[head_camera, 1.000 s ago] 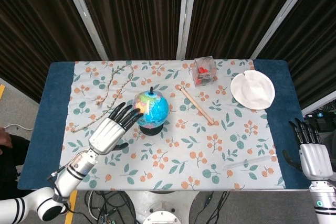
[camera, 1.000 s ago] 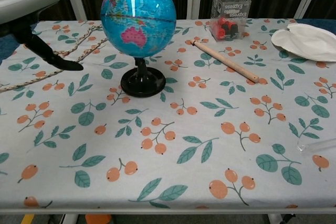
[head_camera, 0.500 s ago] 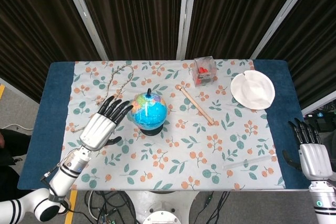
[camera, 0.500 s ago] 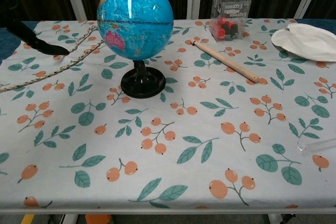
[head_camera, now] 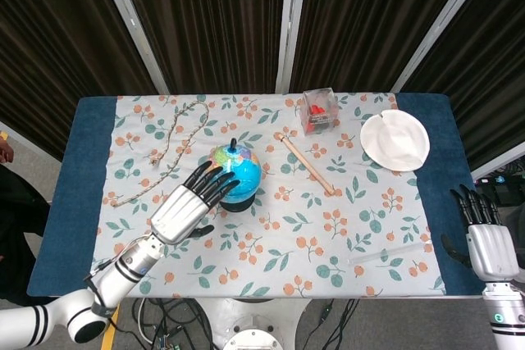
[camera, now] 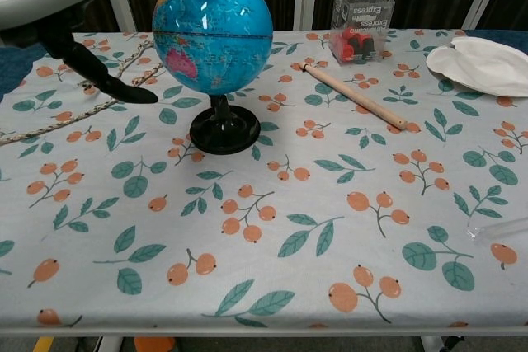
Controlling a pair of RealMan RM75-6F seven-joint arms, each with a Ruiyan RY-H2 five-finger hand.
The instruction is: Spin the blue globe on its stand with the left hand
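Back at the blue globe [head_camera: 235, 171], left hand [head_camera: 185, 206] hovers, fingers spread; box [camera: 361, 14] reads "Express".

Blue globe [camera: 213, 29] sits upright on its black stand [camera: 219, 132] on the floral tabletop [camera: 330, 228]. Left robot hand [camera: 62, 6] is right beside it, thumb [camera: 111, 82] pointing down over the rope [camera: 58, 117].

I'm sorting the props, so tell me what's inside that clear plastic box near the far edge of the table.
The clear box holds small red and black pieces; its printed label covers the upper part, so their shape and number can't be told.
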